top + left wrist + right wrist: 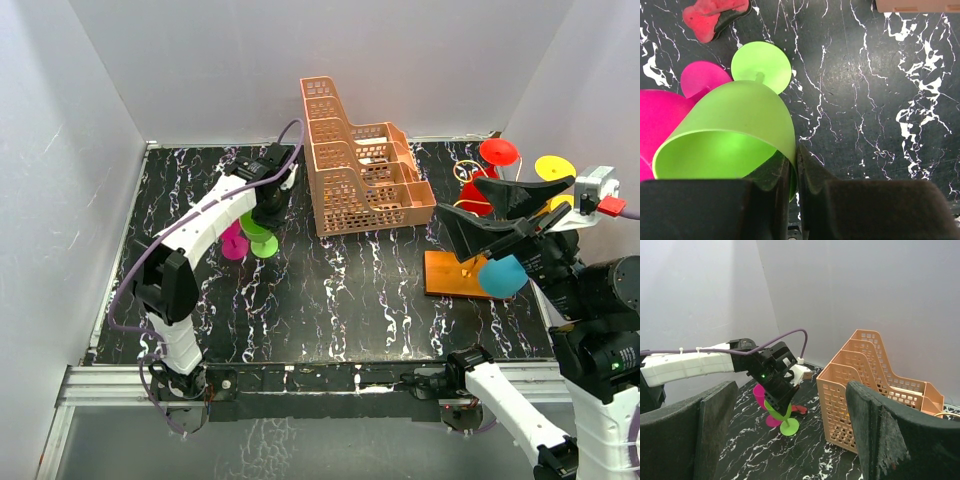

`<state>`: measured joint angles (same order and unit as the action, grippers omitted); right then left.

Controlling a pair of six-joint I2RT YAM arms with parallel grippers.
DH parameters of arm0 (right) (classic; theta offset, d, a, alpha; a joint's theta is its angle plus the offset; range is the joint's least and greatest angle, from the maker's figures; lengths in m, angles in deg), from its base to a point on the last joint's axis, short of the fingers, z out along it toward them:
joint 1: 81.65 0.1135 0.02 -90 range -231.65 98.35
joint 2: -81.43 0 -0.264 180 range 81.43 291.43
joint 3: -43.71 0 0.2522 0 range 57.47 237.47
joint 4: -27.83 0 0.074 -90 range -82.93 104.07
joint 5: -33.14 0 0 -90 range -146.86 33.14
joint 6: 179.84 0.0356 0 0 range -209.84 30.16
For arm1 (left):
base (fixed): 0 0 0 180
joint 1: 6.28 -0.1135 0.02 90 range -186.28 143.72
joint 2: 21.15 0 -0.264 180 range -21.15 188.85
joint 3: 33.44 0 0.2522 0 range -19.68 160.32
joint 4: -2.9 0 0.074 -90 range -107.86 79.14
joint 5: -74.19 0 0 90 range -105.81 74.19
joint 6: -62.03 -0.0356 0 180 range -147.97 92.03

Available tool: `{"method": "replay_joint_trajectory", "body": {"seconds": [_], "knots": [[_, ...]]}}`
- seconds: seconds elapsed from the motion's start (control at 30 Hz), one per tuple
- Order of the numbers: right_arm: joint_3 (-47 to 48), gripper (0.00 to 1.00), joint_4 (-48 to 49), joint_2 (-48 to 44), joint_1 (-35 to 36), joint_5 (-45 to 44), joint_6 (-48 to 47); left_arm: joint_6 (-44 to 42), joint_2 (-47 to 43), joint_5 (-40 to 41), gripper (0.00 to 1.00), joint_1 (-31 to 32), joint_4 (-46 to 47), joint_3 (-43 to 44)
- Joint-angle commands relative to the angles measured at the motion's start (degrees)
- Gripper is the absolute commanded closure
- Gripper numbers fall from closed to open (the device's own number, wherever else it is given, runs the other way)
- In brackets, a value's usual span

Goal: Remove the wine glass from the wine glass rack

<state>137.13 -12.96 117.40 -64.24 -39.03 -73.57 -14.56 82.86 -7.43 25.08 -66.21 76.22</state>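
Observation:
My left gripper (266, 214) is shut on the rim of a green wine glass (263, 243), one finger inside the bowl and one outside. In the left wrist view the gripper (796, 167) pinches the green bowl (730, 120), whose foot is on or just above the table. It also shows in the right wrist view (782, 416). The wine glass rack (450, 273) stands at the right with its gold wire (468, 172). It carries red (498, 152), yellow (553, 168) and blue (502, 276) glasses. My right gripper (461, 196) is open and empty above the rack (790, 440).
A pink wine glass (234, 244) stands right beside the green one (662, 120). A small red object (715, 17) lies on the table behind them. A peach lattice basket (360, 165) stands at the back middle (875, 385). White walls close in the table.

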Motion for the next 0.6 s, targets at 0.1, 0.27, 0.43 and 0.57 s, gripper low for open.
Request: {"method": "replay_joint_trajectory", "body": {"seconds": [0.1,0.27,0.43,0.57], "knots": [[-0.8,0.02,0.7,-0.1,0.3,-1.6,-1.4,-2.2,-0.6,-0.9,0.84,-1.7,-0.1,2.4],[-0.9,0.02,0.4,0.0,0.2,-1.7,-1.3,-2.3,-1.2,0.4,0.64,-1.7,-0.8,3.3],[-0.8,0.02,-0.3,0.1,0.3,-1.9,-1.0,-2.0,-3.9,0.5,0.54,-1.8,-1.2,5.4],[0.1,0.02,-2.9,0.4,0.2,-2.7,-1.2,-1.5,-7.5,-0.2,0.40,-1.7,0.4,7.2]]}}
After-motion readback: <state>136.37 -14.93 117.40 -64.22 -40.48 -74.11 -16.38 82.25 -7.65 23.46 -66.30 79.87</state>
